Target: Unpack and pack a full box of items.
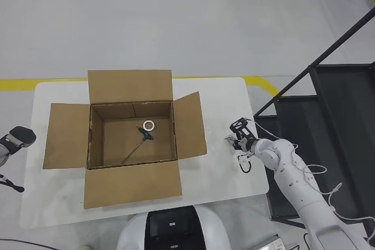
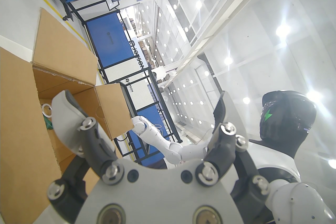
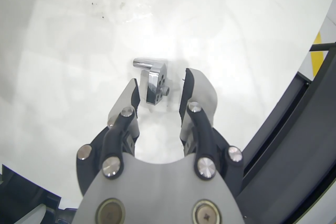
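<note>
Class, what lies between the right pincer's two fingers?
A shiny metal block on the white table, inside the open right pincer; the right wrist view shows it.

The box [image 1: 130,86] sits mid-worktop [image 1: 222,100]. Inside it, a ring [image 1: 149,125] lies toward 2 o'clock, and a tool [image 1: 139,140] runs from it toward 7 o'clock, seemingly touching it. At 3 o'clock from the box, a metal part [image 3: 155,83] lies on the worktop between the right gripper's [image 3: 161,81] spread fingers.
</note>
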`<action>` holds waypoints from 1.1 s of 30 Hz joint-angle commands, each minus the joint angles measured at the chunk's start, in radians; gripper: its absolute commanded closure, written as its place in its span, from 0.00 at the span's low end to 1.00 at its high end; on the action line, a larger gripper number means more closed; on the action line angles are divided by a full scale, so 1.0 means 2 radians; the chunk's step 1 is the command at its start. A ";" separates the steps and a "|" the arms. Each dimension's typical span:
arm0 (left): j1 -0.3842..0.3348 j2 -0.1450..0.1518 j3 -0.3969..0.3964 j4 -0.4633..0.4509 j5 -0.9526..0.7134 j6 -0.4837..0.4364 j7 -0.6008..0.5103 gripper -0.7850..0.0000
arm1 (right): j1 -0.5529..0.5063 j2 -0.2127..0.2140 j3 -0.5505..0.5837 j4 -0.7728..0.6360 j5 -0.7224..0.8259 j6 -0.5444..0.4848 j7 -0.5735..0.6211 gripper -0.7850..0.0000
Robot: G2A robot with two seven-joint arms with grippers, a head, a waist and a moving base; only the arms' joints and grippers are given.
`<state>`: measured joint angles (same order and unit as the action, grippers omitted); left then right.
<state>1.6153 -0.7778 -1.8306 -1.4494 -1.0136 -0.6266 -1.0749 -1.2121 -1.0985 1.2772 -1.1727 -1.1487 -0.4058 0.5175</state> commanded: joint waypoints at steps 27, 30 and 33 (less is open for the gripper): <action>0.000 0.000 0.000 0.000 0.000 0.000 0.000 0.00 | -0.132 0.006 0.115 -0.205 0.283 -0.054 -0.121 1.00; 0.000 0.000 0.000 0.000 0.000 0.000 0.000 0.00 | -0.141 0.004 0.110 -0.236 0.305 -0.086 -0.149 1.00; 0.000 0.000 0.000 0.000 0.000 0.000 0.000 0.00 | -0.140 0.002 0.096 -0.258 0.314 -0.112 -0.165 1.00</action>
<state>1.6153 -0.7778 -1.8306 -1.4494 -1.0136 -0.6266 -1.0749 -1.4948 -1.0939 1.4802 -1.6748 -0.5253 -0.6128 0.1968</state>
